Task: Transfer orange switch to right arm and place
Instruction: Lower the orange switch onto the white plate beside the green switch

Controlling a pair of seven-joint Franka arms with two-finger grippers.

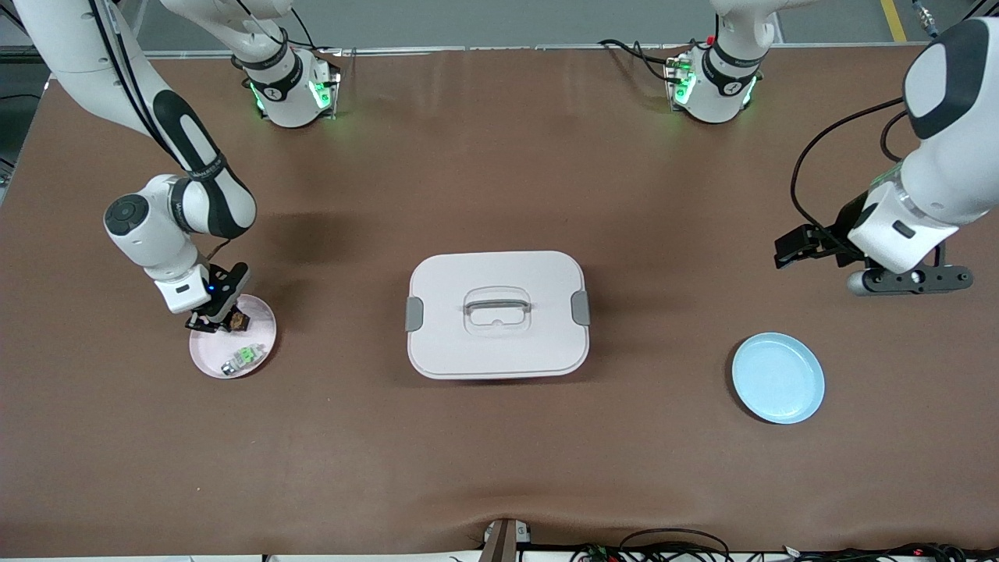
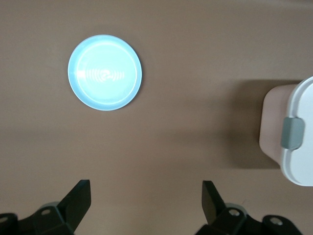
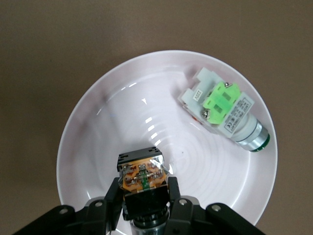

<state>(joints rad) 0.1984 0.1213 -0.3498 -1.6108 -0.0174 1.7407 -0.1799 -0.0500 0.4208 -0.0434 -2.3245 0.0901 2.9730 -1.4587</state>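
over the pink plate (image 1: pixel 261 355), the orange switch (image 3: pixel 143 175) is held clamped in the right pincer (image 3: pixel 145 196) for placing; the left pincer (image 2: pixel 146 205) is kept wide, drawing away above the bench (image 1: pixel 499 437) near the blue plate (image 1: pixel 778 378).

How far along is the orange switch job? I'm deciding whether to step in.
Done: the right gripper is shut on the orange switch, over the pink plate where the green-faced part lies. In hand: nothing more shows. Left: letting go of the switch on the pink plate and drawing back; the left gripper is moving away, open, above the table near the empty blue plate.
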